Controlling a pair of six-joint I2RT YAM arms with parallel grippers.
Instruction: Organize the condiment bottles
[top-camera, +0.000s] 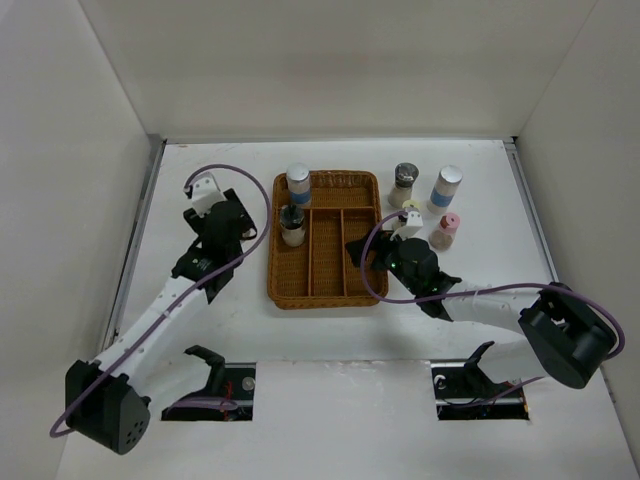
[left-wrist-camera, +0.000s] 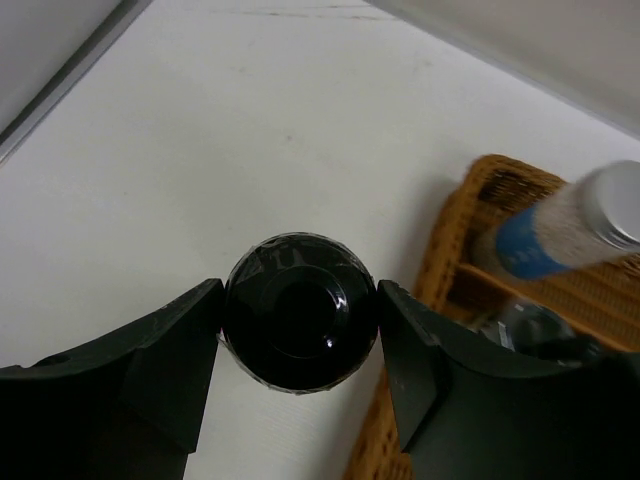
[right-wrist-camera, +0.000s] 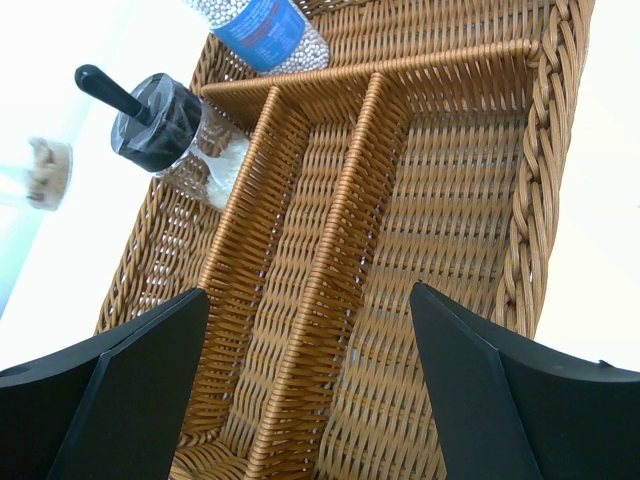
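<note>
My left gripper (top-camera: 224, 218) stands left of the brown wicker tray (top-camera: 372, 290). In the left wrist view it (left-wrist-camera: 300, 298) is shut on a black-capped bottle (left-wrist-camera: 300, 335), a finger touching each side. My right gripper (top-camera: 364, 250) is open and empty over the tray's right compartment (right-wrist-camera: 440, 200), fingers (right-wrist-camera: 150, 370) wide apart. In the tray's left part stand a silver-capped white-and-blue bottle (top-camera: 298, 183) and a dark-capped bottle (top-camera: 292, 222). Right of the tray stand a dark-grey-capped bottle (top-camera: 404, 183), a silver-capped blue one (top-camera: 446, 186), a pink-capped one (top-camera: 445, 230) and a cream-capped one (top-camera: 411, 217), partly hidden by my right wrist.
The tray has a cross compartment at the back and three long ones in front, split by raised dividers (right-wrist-camera: 345, 230). White walls enclose the table on the left, back and right. Two cut-outs (top-camera: 215, 392) sit in the near edge by the arm bases.
</note>
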